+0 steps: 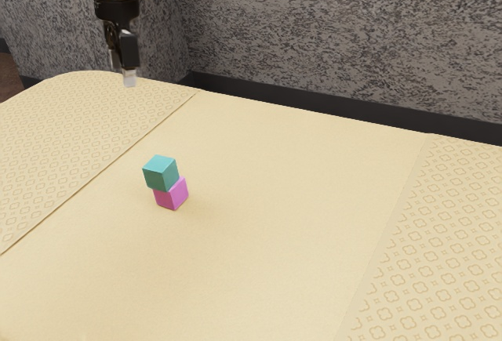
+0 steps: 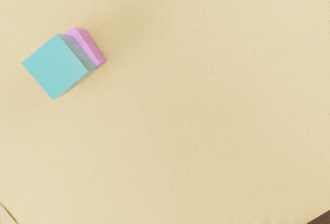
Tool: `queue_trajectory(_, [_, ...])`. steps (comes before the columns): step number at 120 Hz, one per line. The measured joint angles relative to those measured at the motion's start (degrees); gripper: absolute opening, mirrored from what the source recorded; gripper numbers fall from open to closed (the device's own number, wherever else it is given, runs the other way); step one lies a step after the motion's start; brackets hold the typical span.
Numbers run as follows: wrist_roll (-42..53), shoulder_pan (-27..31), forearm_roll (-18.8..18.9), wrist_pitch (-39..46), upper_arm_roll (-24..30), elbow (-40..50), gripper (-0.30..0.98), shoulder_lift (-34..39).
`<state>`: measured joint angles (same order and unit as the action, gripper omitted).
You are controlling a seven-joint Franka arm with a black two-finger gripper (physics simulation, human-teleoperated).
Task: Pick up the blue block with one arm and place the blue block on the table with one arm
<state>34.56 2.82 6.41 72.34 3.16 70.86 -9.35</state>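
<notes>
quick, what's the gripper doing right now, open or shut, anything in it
Gripper: open, holding nothing; the blue block sits on the pink one.

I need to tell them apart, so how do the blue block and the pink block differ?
The blue block is teal-blue, while the pink block is magenta-pink. The blue block sits on top of the pink block; the pink block rests on the table. Both are plain cubes.

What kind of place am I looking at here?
Probably a robot's practice spot, drawn by computer: a mechanical arm reaches in above a yellowish patterned table, where a blue-green block sits on a pink block.
</notes>
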Motion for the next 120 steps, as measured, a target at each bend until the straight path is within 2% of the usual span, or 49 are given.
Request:
queue_trajectory(31, [3.3,0.2,-0.6,-0.2,-0.1,-0.3,0.68,0.1])
queue_trajectory(39, [2.4,0.0,-0.6,-0.4,1.1,-3.9,0.68,6.3])
queue_trajectory(48, [-3.4,0.7,-0.6,-1.5,5.1,-3.2,0.68,10.9])
queue_trajectory(56, [-10.0,-0.8,-0.5,-2.1,6.8,2.6,0.68,13.8])
queue_trajectory(65, [-17.8,-0.6,-1.3,-0.4,7.3,18.1,0.68,22.6])
queue_trajectory(71, [-22.6,0.5,-3.0,1.5,7.7,26.4,0.68,25.6])
queue_trajectory(80, [-29.1,3.6,-5.8,4.7,8.5,34.7,0.69,27.6])
queue_trajectory(99, [-36.8,12.0,-9.5,12.5,10.4,49.2,0.68,37.5])
queue_trajectory(108, [-39.3,13.9,-10.0,19.6,10.9,56.5,0.68,36.2])
queue_trajectory(120, [-42.0,17.2,-8.6,27.0,10.9,58.6,0.68,31.1])
